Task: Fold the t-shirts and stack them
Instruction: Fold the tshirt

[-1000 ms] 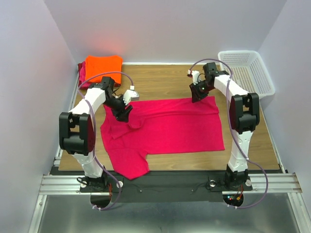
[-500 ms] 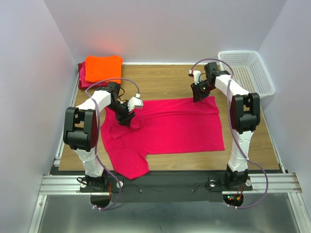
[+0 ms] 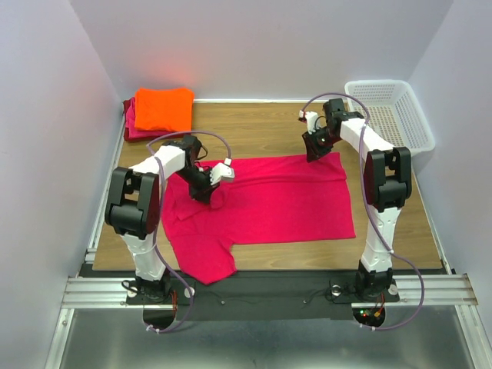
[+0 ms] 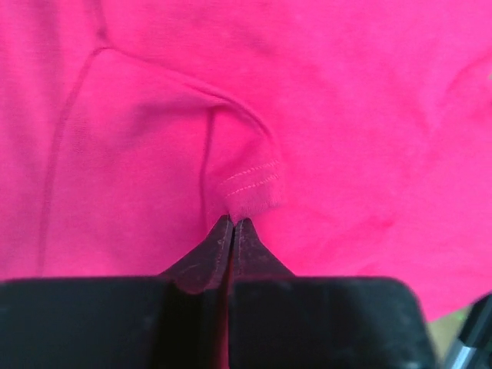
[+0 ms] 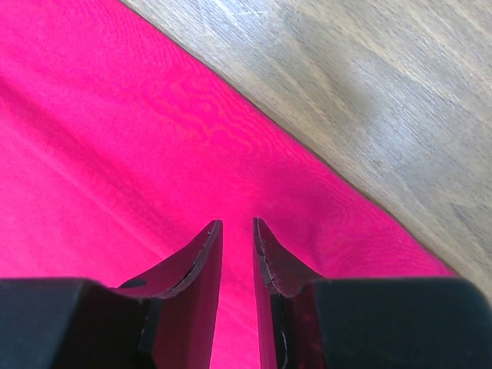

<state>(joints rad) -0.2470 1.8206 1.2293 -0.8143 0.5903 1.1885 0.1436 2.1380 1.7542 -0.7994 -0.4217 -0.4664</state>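
A magenta-pink t-shirt (image 3: 284, 204) lies spread flat across the table's middle. My left gripper (image 3: 207, 192) is down on its left part, by the collar and sleeve. In the left wrist view that gripper (image 4: 233, 221) is shut, pinching a stitched hem (image 4: 250, 184) of the pink cloth (image 4: 346, 115) at its tips. My right gripper (image 3: 314, 154) rests at the shirt's far edge. Seen from the right wrist, it (image 5: 236, 223) stands narrowly open over flat pink cloth (image 5: 115, 138), close to the cloth's edge. An orange t-shirt (image 3: 163, 108) lies folded on a darker red one (image 3: 132, 127) at the far left corner.
A white mesh basket (image 3: 388, 108) stands at the far right corner. Bare wooden table (image 3: 254, 131) shows between the folded stack and the basket, and just past the shirt's edge (image 5: 384, 92). Walls close in the table on three sides.
My left gripper has moved down onto the shirt and shut on the hem. The right arm has stayed in place.
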